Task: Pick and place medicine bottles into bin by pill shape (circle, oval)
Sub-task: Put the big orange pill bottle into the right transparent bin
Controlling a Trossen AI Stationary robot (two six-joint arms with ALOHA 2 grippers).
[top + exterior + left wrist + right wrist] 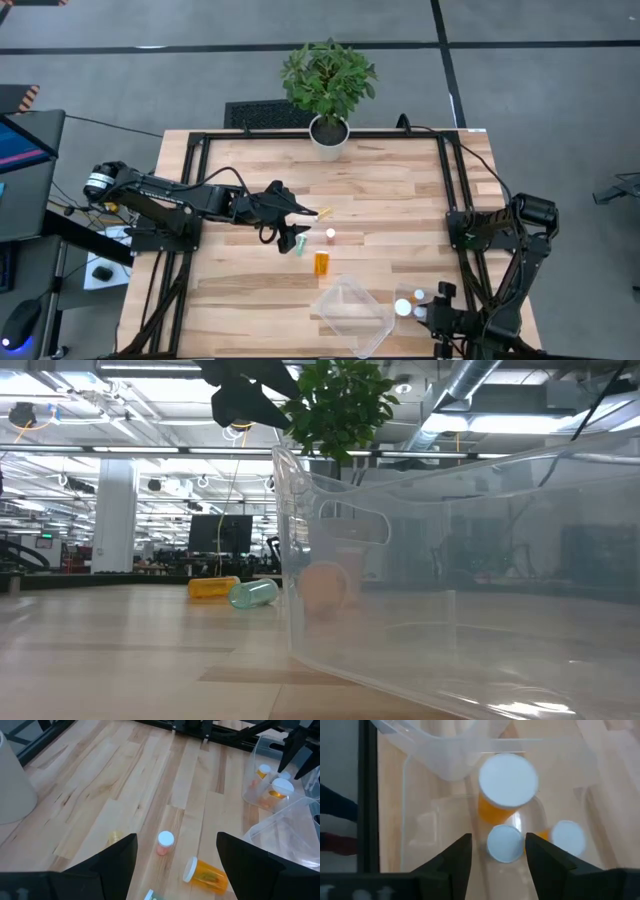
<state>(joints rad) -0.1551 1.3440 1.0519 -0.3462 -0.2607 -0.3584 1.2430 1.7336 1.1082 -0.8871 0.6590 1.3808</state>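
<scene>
both jaws released: left gripper [300, 212] above loose bottles [321, 262], right gripper [495, 851] over binned bottles [507, 785]

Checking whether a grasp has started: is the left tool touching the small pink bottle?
Apart. The left wrist view shows the pink bottle standing alone on bare wood between the left tool's open fingers, clear of both.

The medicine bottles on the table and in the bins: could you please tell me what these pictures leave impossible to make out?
- Pill shapes: too small in the high view; white caps hide the bottles' contents in the right wrist view.
- Green bottle: cut off by the left wrist view's edge.
- Yellowish bottle: partly hidden by a left gripper finger.
- Amber bottle: blurred behind the clear bin wall, low view.
</scene>
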